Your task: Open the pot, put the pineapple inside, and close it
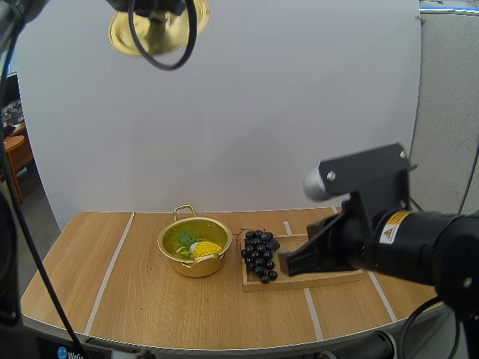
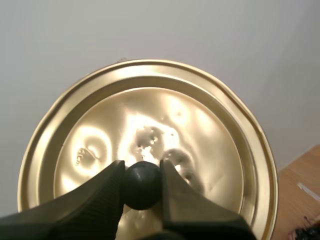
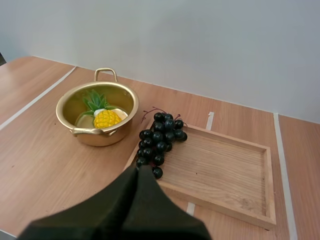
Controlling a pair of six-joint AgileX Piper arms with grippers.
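The surface [image 1: 135, 299] carries everything low and central, while the piece you now have to manage hangs well above it. The wooden tray [image 3: 220, 170] lies to the right of the pot, its floor mostly bare. Your right arm [image 1: 419, 239] hovers over the tray with its jaws pressed together on nothing, so treat it as parked.

The pot [image 1: 196, 267] stands upright and open just beside the tray's left end, with one loop handle toward the back. Its lid [image 1: 123, 34] is up high at the left, far from the pot, gripped by your left jaws on the black knob [image 2: 142, 185] at its centre.

That lid looks like thin stamped metal, so judge it light, stiff and slick. The knob is small and round, so the lid can probably swivel or tip in the pinch. Keep hold there, since no other part of it offers a grip, and bring it down level so the rim seats evenly on the pot's lip.

The bunch of grapes [image 1: 260, 254] rests on the tray's left edge, close to the pot's wall — keep the lid's rim clear of it on the way down.

The pineapple [image 3: 107, 118] is already inside the pot, lying on the bottom with its green leaves toward the back. It seems to sit below the rim, so it should not foul the lid.
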